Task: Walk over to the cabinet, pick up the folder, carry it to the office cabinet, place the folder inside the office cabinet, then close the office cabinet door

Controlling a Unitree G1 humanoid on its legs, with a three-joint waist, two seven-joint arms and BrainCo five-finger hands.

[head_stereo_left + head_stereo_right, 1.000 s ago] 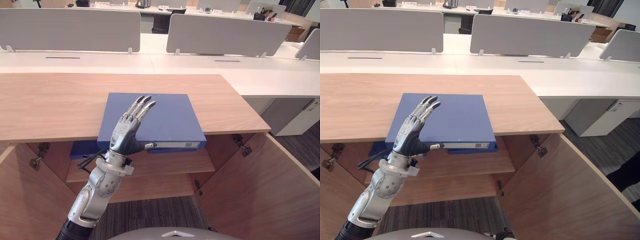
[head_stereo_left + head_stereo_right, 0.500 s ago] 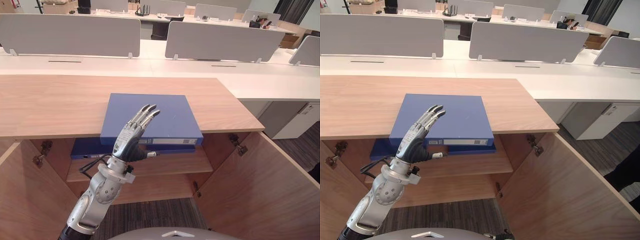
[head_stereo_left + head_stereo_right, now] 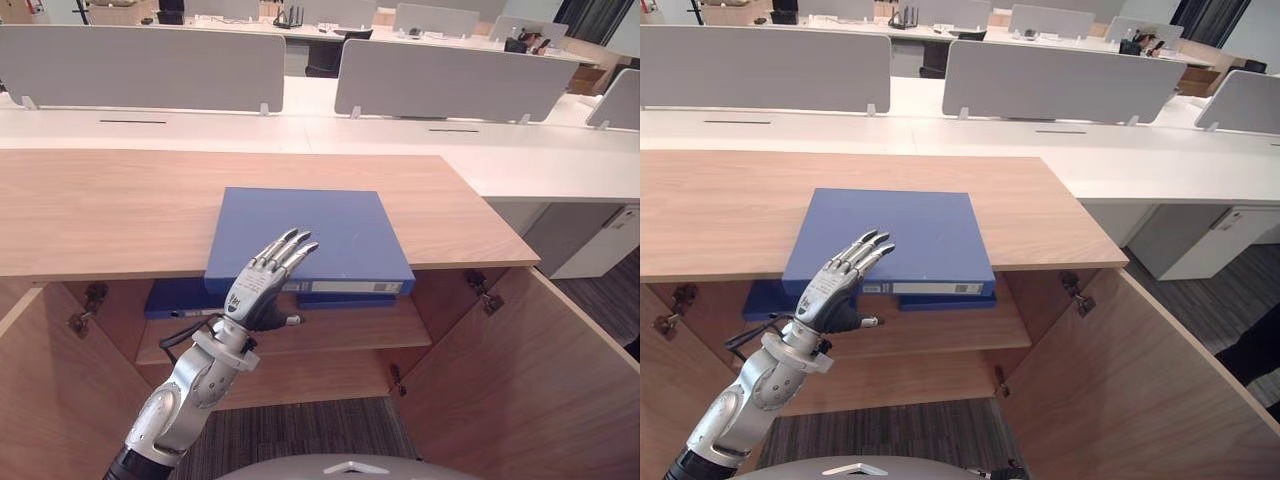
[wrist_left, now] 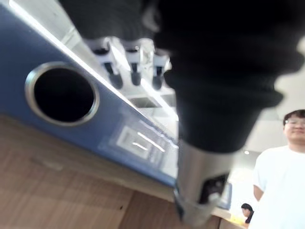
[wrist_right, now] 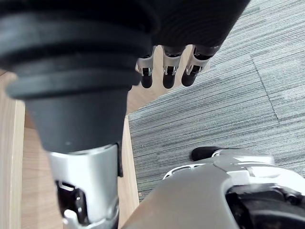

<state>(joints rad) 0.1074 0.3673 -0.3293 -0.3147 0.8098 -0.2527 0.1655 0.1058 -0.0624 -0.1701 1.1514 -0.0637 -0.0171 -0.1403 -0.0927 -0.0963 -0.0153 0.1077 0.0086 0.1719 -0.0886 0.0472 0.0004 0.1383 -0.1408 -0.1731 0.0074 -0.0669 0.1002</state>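
Folder (image 3: 320, 235) flat at cabinet top's (image 3: 100, 210) front edge; left hand (image 3: 255, 290) at its spine, fingers straight, gripping nothing; right hand (image 5: 164, 67) relaxed, empty.

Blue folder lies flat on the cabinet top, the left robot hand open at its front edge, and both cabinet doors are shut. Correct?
No: both cabinet doors stand open, as the left eye view shows. The blue folder does lie flat on the cabinet top, the left robot hand open at its front edge.
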